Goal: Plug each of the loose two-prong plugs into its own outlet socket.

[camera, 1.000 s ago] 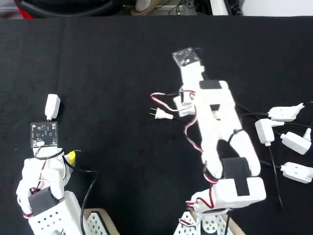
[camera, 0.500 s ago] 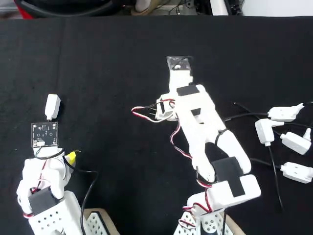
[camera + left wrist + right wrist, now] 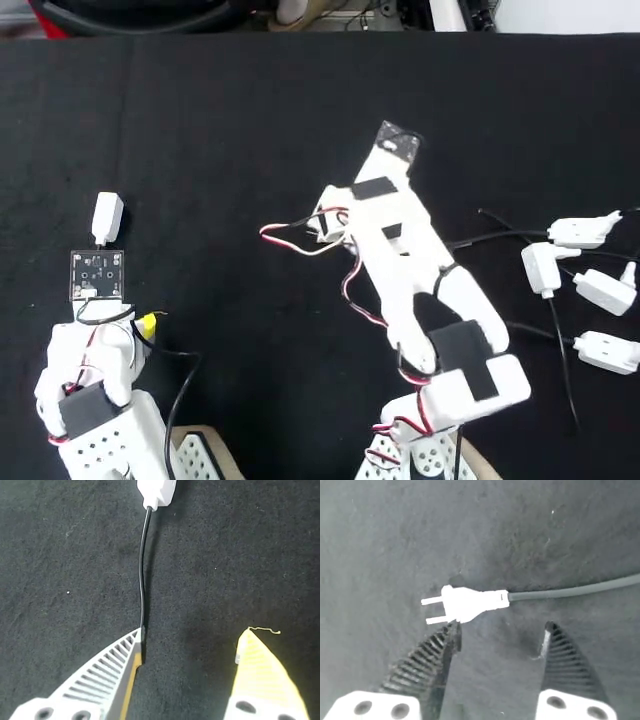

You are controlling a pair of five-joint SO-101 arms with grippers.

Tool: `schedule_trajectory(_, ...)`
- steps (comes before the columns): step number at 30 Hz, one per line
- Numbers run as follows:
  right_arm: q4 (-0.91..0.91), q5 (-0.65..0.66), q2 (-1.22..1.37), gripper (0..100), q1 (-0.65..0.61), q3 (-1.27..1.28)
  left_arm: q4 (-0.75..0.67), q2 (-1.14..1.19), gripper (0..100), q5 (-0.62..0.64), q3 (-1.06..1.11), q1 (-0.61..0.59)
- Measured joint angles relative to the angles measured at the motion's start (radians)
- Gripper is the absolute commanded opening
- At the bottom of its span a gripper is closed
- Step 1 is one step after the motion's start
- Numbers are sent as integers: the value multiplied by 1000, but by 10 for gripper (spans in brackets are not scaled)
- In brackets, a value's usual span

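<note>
While the two-prong plug lay flat on the black table, free of any socket, the right gripper hung low over it with its fingers wide apart and nothing between them. One fingertip was just beside the plug body. The other stood on the near side of the black cord that leaves the plug. We saw both prongs bare.

The left gripper was also spread wide and held nothing. A thin black cable ran from the tip of its white finger to a white connector, which lay alone on the left part of the table, well apart from the rest.

At the right side of the table, four more white pieces on dark cords lay close together.

As far as we could judge, some plugs were already seated in sockets at the right, so the task was near its end. The loose plug was not even grasped. It had to be lifted, carried to a socket and pushed in, and no other loose plug was in view to do after it.
</note>
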Motion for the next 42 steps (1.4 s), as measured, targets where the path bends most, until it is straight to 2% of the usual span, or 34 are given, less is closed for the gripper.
schedule_trajectory(6, -167, -210, 106, 251, 0, 29, 0, 0, 299, 0, 0, 0)
schedule_trajectory(12, -187, -298, 120, 251, 25, 26, 0, 0, 299, -2, 0, 0)
schedule_trajectory(20, -233, -305, 126, 250, 26, 28, 0, 0, 299, -6, 0, 0)
schedule_trajectory(27, -249, -364, 146, 250, 8, 28, 0, 0, 299, -6, 0, 0)
schedule_trajectory(29, -250, -365, 164, 223, -6, 9, 0, 0, 299, -6, 0, 0)
schedule_trajectory(34, -249, -365, 212, 60, -17, -20, 0, 0, 299, -6, 0, 0)
schedule_trajectory(40, -242, -318, 221, 64, -15, -32, 0, 0, 299, -6, 0, 0)
schedule_trajectory(42, -192, -285, 229, 64, -15, -64, 0, 0, 299, -8, 0, 0)
